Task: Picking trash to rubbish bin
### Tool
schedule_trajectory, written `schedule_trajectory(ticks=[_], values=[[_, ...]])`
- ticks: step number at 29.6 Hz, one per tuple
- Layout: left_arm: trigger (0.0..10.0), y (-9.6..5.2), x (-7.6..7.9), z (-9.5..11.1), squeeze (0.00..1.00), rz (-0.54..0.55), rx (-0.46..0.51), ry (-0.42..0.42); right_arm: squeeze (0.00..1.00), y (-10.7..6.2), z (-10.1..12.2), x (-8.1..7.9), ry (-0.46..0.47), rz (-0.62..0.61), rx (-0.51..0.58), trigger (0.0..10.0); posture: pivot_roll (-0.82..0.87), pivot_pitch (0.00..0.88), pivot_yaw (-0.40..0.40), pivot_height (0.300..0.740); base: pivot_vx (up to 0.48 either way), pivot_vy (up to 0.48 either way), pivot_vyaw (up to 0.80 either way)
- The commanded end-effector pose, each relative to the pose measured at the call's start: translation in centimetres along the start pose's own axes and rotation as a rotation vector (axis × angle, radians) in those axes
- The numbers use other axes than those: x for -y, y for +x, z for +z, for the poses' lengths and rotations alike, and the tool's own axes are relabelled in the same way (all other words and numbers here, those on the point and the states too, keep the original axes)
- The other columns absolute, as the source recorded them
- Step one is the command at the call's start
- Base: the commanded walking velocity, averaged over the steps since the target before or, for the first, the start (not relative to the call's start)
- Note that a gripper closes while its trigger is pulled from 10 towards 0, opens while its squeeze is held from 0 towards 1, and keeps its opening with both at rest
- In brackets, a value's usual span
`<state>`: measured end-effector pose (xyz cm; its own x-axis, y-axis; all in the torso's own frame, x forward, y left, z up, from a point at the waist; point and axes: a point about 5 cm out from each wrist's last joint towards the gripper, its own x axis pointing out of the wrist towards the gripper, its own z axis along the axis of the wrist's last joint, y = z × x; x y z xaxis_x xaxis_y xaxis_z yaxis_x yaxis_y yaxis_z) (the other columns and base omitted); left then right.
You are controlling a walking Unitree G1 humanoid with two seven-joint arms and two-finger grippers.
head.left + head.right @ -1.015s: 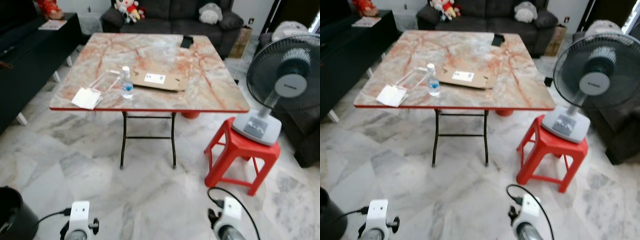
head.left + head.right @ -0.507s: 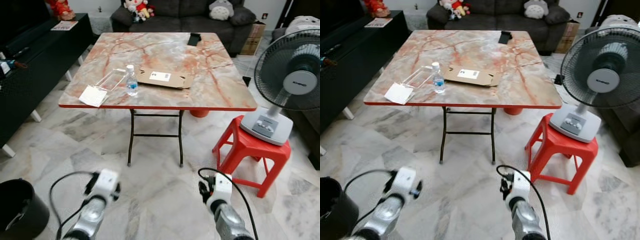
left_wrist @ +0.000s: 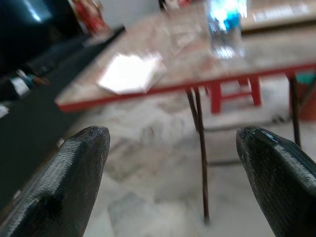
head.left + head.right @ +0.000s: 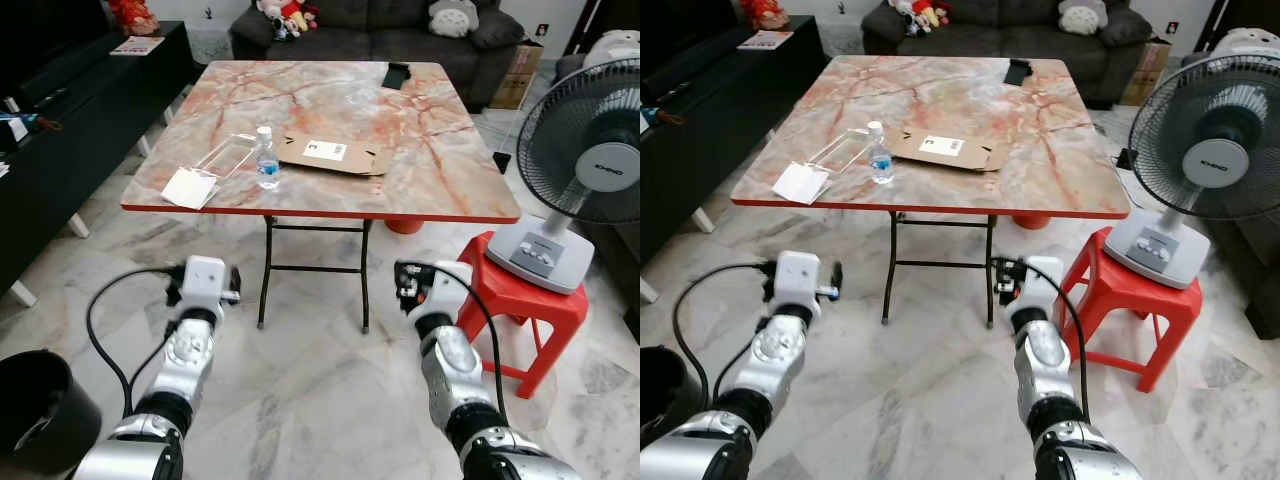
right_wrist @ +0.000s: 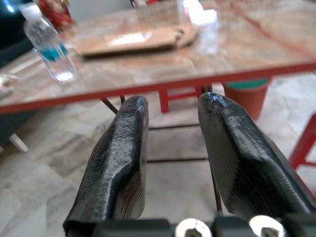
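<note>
We stand before a marble-patterned surface [image 4: 330, 120] with a red edge, both arms raised in front of it over the marble floor. On the surface, near its front-left part, a clear plastic water bottle [image 4: 266, 160] with a white cap and a blue label stands upright; the label text is too small for us to read. Just beside it lies a flattened cardboard piece [image 4: 332, 155] bearing a white shipping label, print illegible. A white paper [image 4: 189, 187] sits at the front-left corner, with what may be a clear plastic sleeve [image 4: 226, 155] behind it. The left hand [image 3: 173, 163] hovers in front of the table edge, fingers spread wide, holding nothing. The right hand [image 5: 170, 148] points at the table, fingers slightly apart, empty. A black rubbish bin [image 4: 40, 410] stands on the floor at far left. A fan [image 4: 585, 170] rests on a red stool [image 4: 520, 300]; its hub badge is unreadable.
</note>
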<state>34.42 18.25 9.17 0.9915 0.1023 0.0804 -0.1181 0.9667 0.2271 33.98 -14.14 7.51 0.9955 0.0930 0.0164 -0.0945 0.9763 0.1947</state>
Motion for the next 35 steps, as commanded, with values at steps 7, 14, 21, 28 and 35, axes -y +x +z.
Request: schedule_trajectory(ticks=[7, 14, 21, 28, 35], values=[[10.0, 1.6, -0.2, 3.3, 0.0, 0.041, 0.126, -0.064, 0.0, 1.6, 3.5, -1.5, 0.0, 0.032, 0.162, 10.0, -0.03, 0.0, -0.017, 0.74, 0.0, 0.0, 0.0], [10.0, 1.7, 0.3, 3.7, 0.0, -0.003, 0.146, -0.05, 0.0, 2.5, 5.7, -2.6, 0.005, 0.06, 0.244, 10.0, -0.03, 0.0, -0.008, 0.74, 0.107, 0.0, 0.0], [10.0, 1.8, 1.0, 4.4, 0.0, -0.045, 0.167, -0.054, 1.0, 2.5, 5.8, -2.9, 0.009, 0.072, 0.241, 10.0, -0.02, 0.0, -0.005, 0.74, 0.141, 0.0, 0.0], [10.0, 1.8, 1.3, 4.4, 0.0, -0.052, 0.167, -0.066, 1.0, 2.4, 5.8, -3.2, 0.012, 0.082, 0.246, 10.0, -0.03, 0.0, -0.004, 0.74, 0.0, 0.0, 0.0], [10.0, 1.9, 1.5, 4.8, 0.0, -0.061, 0.175, -0.066, 1.0, 2.6, 6.3, -3.7, 0.004, 0.11, 0.254, 10.0, -0.03, 0.0, -0.006, 0.74, 0.0, 0.0, 0.0]])
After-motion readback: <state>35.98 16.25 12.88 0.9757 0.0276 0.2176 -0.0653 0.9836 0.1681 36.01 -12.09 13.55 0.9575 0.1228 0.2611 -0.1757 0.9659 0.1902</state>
